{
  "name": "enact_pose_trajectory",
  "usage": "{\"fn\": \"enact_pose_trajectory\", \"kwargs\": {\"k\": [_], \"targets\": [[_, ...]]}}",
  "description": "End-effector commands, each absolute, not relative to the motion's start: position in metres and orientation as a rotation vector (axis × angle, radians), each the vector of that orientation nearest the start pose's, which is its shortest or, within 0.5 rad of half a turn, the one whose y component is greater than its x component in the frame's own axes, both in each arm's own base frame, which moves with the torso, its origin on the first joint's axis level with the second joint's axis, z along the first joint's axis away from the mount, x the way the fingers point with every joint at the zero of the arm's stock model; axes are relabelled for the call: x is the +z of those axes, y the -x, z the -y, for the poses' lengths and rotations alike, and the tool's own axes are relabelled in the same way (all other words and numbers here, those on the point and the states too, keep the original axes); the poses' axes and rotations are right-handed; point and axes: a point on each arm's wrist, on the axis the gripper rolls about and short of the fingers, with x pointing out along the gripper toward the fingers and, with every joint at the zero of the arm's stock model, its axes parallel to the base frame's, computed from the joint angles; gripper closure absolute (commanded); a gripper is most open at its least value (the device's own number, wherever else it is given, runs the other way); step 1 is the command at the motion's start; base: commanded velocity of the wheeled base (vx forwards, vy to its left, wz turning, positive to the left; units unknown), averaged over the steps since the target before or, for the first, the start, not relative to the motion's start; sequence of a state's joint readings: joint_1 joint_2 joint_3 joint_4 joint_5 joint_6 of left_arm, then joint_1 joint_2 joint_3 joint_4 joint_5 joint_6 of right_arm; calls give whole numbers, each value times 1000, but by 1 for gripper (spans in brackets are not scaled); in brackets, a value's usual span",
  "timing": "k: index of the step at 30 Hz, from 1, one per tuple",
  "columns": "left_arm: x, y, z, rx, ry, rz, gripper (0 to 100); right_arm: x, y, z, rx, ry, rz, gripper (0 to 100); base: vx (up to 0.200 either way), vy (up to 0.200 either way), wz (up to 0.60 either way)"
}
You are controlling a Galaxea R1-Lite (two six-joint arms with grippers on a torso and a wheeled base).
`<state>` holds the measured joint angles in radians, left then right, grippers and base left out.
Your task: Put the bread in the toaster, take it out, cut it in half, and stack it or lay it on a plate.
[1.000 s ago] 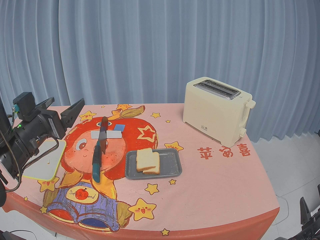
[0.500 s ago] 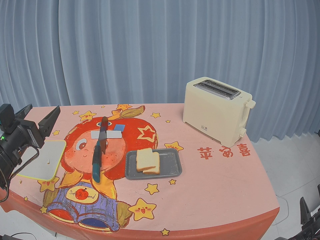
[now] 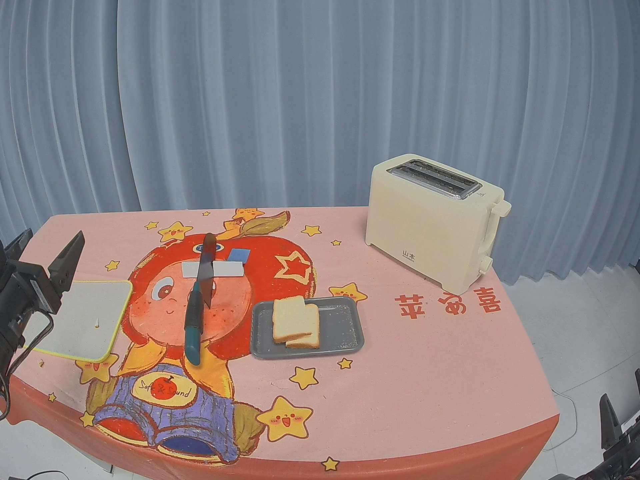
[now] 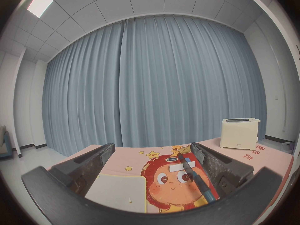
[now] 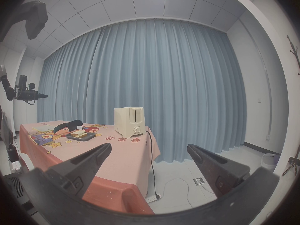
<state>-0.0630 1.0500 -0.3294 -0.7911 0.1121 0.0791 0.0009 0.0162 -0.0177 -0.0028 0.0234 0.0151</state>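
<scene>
Two slices of bread (image 3: 294, 321) lie overlapping on a grey tray (image 3: 345, 335) at the table's middle. The cream toaster (image 3: 433, 220) stands at the back right with both slots empty. A knife (image 3: 197, 296) with a teal handle rests on a white holder left of the tray. My left gripper (image 3: 53, 238) hangs open at the table's left edge, above the white cutting board (image 3: 81, 319), holding nothing. Through its fingers (image 4: 93, 161) I see the board (image 4: 118, 191) and the knife (image 4: 196, 179). My right gripper (image 5: 148, 147) is open and empty, low and off the table's right side, facing the toaster (image 5: 129, 122).
The table wears a pink cartoon cloth (image 3: 413, 375). The toaster's cable (image 5: 152, 169) drops off the table's right end to a floor socket. A blue curtain closes the back. Bare cloth lies between tray and toaster and along the front.
My left arm has drawn back to the left, from over the table's left part to its edge, with the gripper still open. Bread, knife and toaster have not moved.
</scene>
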Motion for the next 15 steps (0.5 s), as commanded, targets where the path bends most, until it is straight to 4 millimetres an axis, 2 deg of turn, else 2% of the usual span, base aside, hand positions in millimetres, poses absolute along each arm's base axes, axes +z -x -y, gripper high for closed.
{"fn": "enact_pose_trajectory", "kwargs": {"k": [1, 7, 15], "targets": [[204, -121, 4, 57, -81, 79, 0, 76, 22, -1, 26, -15, -5, 0, 0, 0, 0], [195, -110, 4, 57, -87, 72, 0, 76, 22, -1, 26, -15, -5, 0, 0, 0, 0], [168, -83, 2, 53, -91, 50, 0, 76, 22, -1, 26, -15, -5, 0, 0, 0, 0]]}}
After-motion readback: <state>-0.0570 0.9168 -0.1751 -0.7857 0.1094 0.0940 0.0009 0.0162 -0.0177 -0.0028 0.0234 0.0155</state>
